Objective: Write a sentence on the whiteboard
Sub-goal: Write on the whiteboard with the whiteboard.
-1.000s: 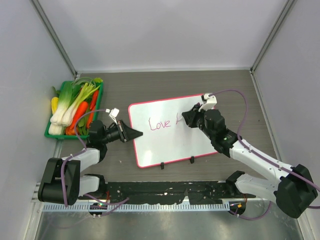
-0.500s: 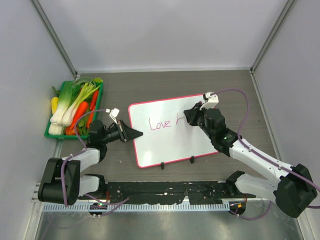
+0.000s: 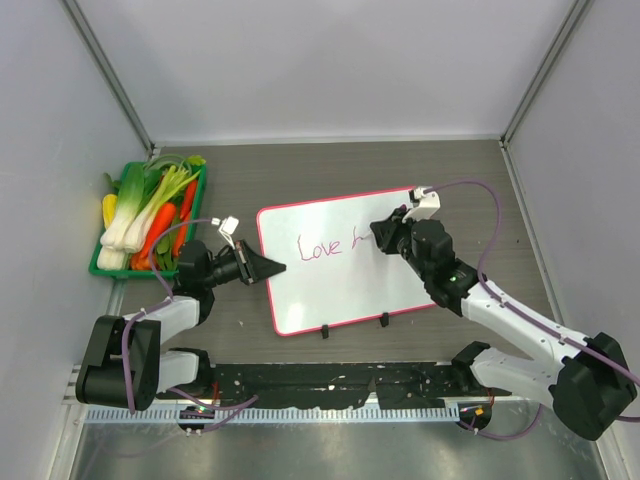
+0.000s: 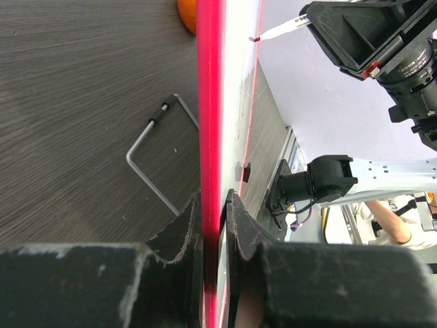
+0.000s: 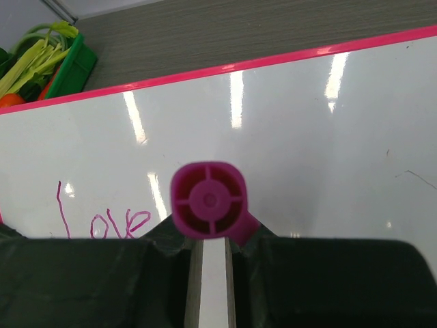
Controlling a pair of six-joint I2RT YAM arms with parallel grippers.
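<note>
Leftmost, a green tray (image 3: 97,268) of vegetables (image 3: 150,210) sits at the bench (image 3: 300,170) edge by the side wall. Next, the left arm (image 3: 165,310) reaches inward, and the left jaws are clamped on the pink-red frame of the whiteboard (image 3: 340,290) at its left short edge; the wrist view shows the frame pinched between both fingers. Centrally, the whiteboard is propped up at a tilt on the bench between the two arms, its two black feet (image 3: 323,332) on the near long edge. One word, "Love" (image 3: 320,247), is written in pink, with a further stroke begun to its right. Rightward, the right jaws are closed on a marker (image 5: 208,199) with a magenta end. Its tip (image 4: 254,39) meets the board surface just right of the word. Behind, the right arm (image 3: 500,305) runs back to the near right corner.
</note>
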